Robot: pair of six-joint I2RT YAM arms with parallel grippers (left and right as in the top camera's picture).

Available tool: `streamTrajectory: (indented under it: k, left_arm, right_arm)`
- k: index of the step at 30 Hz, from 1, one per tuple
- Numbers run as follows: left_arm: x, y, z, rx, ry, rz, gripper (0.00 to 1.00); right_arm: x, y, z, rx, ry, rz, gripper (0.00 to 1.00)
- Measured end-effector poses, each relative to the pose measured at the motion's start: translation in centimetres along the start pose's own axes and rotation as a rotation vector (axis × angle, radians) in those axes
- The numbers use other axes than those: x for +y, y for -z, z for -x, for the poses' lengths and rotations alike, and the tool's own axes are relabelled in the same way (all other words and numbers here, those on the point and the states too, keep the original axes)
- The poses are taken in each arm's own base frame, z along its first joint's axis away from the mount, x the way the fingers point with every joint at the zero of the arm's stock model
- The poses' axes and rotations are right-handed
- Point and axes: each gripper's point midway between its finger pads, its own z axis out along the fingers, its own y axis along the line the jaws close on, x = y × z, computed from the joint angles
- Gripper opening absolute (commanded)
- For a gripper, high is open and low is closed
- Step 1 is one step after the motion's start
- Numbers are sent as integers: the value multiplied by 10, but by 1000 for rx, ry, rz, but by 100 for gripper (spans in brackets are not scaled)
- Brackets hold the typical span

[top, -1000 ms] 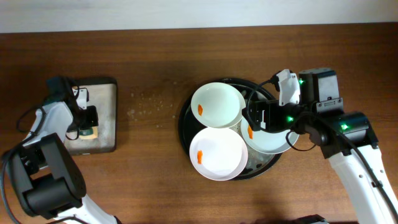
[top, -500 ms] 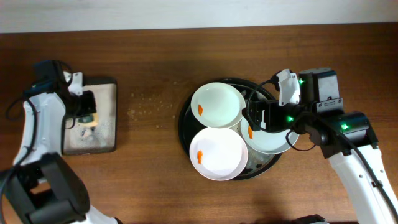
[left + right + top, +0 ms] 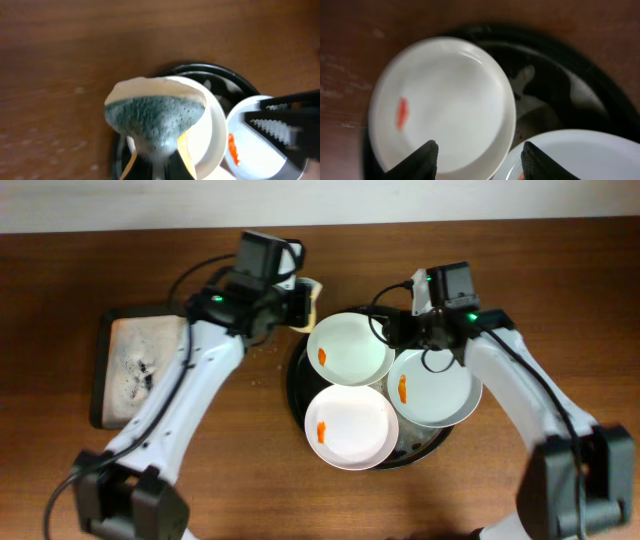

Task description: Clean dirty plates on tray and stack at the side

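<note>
White plates (image 3: 350, 430) | on tray (image 3: 294, 392) | right gripper (image 3: 481, 152) above two rims, jaws apart

A brown wooden worktop (image 3: 580, 270) carries a small rectangular dark tray (image 3: 100, 395) at the left, its grey lining speckled with dark bits. A sponge (image 3: 311, 302) with a blue-green scouring face (image 3: 155, 117) sits above the far middle.

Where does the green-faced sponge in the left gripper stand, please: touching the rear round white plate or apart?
Apart. The left wrist view shows the sponge overlapping the rear plate, but it is held well above; overhead it sits by the rim.
</note>
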Motion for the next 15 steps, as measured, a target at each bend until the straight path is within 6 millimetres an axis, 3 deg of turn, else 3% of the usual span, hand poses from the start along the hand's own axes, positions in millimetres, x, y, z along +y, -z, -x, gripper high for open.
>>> streamTrajectory:
  k: [3, 6, 8, 10, 15]
  left_arm:
    - [-23, -37, -13, 39, 22, -41, 0]
    - [-33, -62, -30, 96, 27, -56, 0]
    - [-36, -76, -41, 131, 26, -56, 0]
    - [-36, -81, -46, 145, 29, -53, 0]
    - [-35, -85, -48, 153, 30, -51, 0]
  right_arm:
    - [-15, -38, -12, 61, 2, -26, 52]
    - [-25, -61, -16, 74, 4, -49, 46]
    - [-30, -72, -20, 88, 2, -60, 35]
    - [-31, -77, -20, 85, 10, -55, 30]
    - [-30, -78, -14, 61, 23, -49, 7]
